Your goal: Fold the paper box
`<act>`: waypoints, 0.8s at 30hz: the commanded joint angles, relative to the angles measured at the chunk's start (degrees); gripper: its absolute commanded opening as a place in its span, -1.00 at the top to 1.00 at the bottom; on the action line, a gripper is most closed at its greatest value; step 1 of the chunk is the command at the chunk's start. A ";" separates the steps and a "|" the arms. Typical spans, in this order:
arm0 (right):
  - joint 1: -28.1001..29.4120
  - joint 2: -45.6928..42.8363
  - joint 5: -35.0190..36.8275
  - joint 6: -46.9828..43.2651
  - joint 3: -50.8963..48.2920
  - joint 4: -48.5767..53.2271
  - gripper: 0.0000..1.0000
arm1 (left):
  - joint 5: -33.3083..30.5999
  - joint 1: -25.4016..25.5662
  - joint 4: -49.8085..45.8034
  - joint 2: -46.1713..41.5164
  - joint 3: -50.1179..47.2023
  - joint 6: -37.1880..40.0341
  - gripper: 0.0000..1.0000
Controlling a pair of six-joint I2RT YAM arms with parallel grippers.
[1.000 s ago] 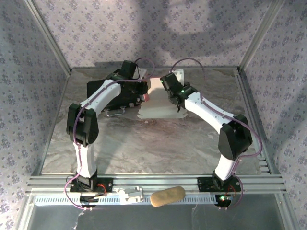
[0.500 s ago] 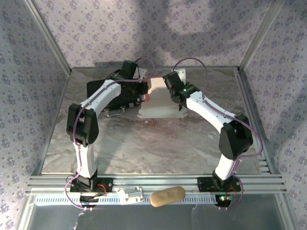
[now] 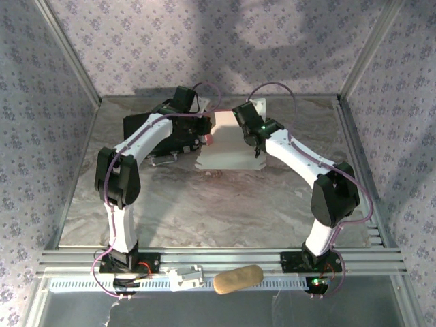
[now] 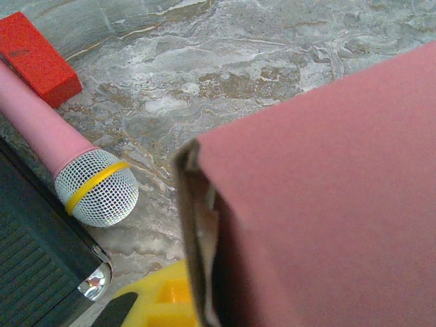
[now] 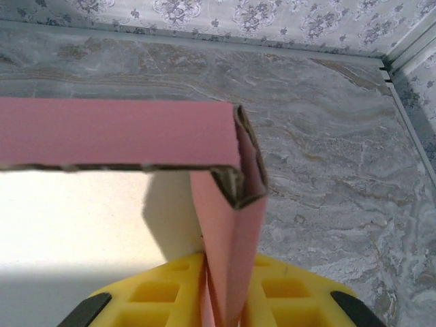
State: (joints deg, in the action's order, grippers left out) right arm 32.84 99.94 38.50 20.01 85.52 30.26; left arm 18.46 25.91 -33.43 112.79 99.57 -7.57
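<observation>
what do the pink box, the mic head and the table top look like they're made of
paper box: thin matte card, pink outside, paler inside; its cut edge shows a brownish fibrous core.
microphone head: fine silvery mesh, probably metal, with a yellow band.
table: grey marbled, slightly shiny; stone or a printed laminate, can't tell which.

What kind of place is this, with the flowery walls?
Probably a robot practice booth: two white-and-black arms bolted to a ridged metal rail, a grey marble-look tabletop, flowery purple walls on metal posts.
</observation>
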 commanded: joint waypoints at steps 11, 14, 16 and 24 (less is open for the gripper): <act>-2.17 -1.92 -2.64 2.75 -2.89 1.18 0.53 | 1.23 0.44 -1.61 -2.93 2.73 0.79 1.00; -2.28 -1.73 -2.64 2.65 -2.68 1.23 0.57 | 1.14 0.53 -1.56 -2.88 2.82 0.74 1.00; -2.17 -1.40 -2.50 2.75 -2.14 1.74 0.59 | 1.06 0.52 -1.54 -2.76 2.99 0.63 1.00; -0.76 0.47 2.09 6.34 -0.20 6.08 0.51 | 0.58 1.14 -1.20 -2.24 3.18 0.06 1.00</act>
State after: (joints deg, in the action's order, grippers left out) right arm 31.94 99.44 37.15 23.62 83.90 31.99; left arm 18.35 26.81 -34.81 112.79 99.57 -7.40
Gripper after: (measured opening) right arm 0.230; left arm 0.067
